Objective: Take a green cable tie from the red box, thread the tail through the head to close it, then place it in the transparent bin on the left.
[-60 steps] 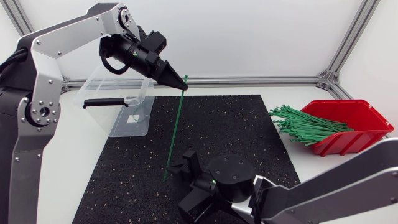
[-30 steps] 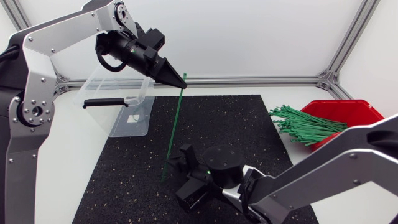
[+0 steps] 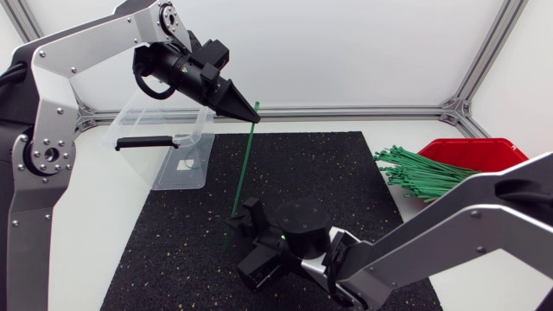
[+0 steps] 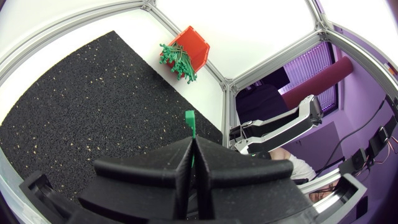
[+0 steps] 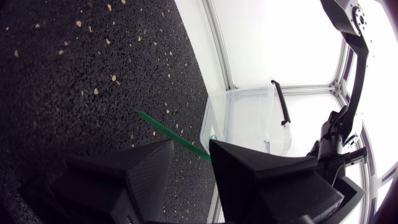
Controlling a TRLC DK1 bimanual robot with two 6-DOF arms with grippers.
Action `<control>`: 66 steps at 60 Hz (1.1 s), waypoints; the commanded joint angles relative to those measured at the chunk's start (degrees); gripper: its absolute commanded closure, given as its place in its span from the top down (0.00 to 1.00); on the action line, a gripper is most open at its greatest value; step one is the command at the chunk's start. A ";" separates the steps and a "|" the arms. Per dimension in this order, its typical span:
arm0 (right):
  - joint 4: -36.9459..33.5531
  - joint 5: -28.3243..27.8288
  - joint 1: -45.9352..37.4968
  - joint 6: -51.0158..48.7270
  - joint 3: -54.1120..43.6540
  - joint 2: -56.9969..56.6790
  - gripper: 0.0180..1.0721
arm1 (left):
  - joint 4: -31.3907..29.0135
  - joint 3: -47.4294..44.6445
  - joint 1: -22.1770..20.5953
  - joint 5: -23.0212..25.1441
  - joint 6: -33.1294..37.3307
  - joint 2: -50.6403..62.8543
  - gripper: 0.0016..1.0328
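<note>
Left hand (image 3: 250, 111) sits upper left of centre in the head view, clenched on the head end of one green cable tie (image 3: 243, 173). The left wrist view agrees: fingers (image 4: 155, 168) pressed together on the tie (image 4: 190, 134), with its head poking out just past the tips. The tie hangs nearly upright with a slight lean, tail down at the black mat (image 3: 328, 173) in the lower centre of the frame. Right hand (image 3: 243, 221) is low over the mat at the tail, released. The right wrist view shows its fingers (image 5: 140, 171) apart and the tail (image 5: 168, 134) crossing the gap; contact cannot be told. Red box (image 3: 494, 156) at the right edge on the white desk (image 3: 121, 220), a bundle of green ties (image 3: 423, 175) spilling over its lip toward the mat. Transparent bin (image 3: 173, 151) at upper left, by the mat's far-left corner
</note>
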 commanded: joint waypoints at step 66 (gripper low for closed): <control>0.95 0.11 0.23 -5.83 3.11 0.41 0.26 | -0.47 -0.15 -0.31 0.19 -0.20 0.97 0.03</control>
